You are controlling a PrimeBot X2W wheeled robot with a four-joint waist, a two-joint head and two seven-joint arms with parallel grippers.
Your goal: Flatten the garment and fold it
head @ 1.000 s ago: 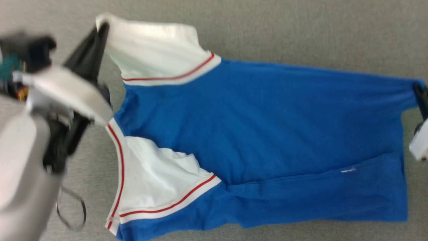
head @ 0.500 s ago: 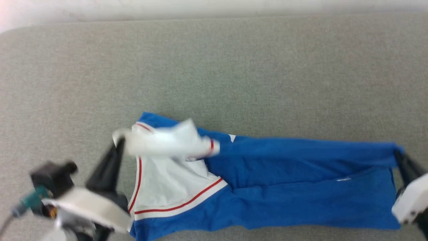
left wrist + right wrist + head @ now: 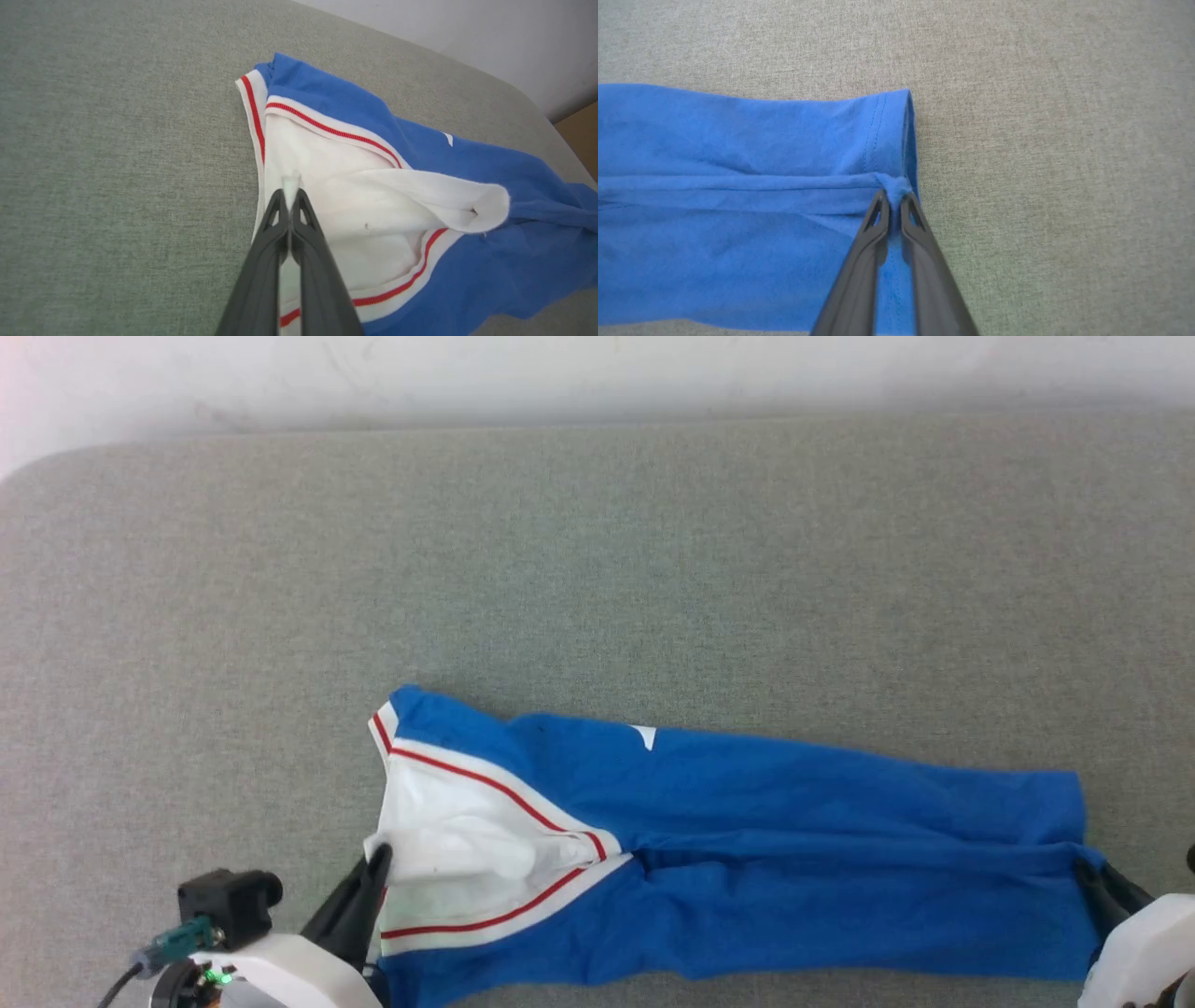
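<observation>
The garment (image 3: 747, 859), a royal-blue T-shirt with white sleeves and red-striped trim, lies folded lengthwise in a narrow band near the front edge of the grey surface. At its left end my left gripper (image 3: 380, 855) is shut on a pinch of white sleeve fabric; in the left wrist view that fabric sticks out between the tips of the left gripper (image 3: 290, 193) over the garment (image 3: 467, 275). At the right end my right gripper (image 3: 1083, 873) pinches the blue hem corner. The right wrist view shows the right gripper (image 3: 893, 196) with a bunch of the garment (image 3: 738, 186) between its tips.
The grey fabric-covered surface (image 3: 597, 569) stretches wide behind the shirt to a pale wall (image 3: 597, 373). Its rounded far-left corner (image 3: 37, 476) shows. A brown floor patch (image 3: 581, 135) lies beyond the surface's edge in the left wrist view.
The head camera has tilted up. Both grippers carried the shirt's raised half over and down onto the near half, so the wide spread shirt is now a narrow folded band.
</observation>
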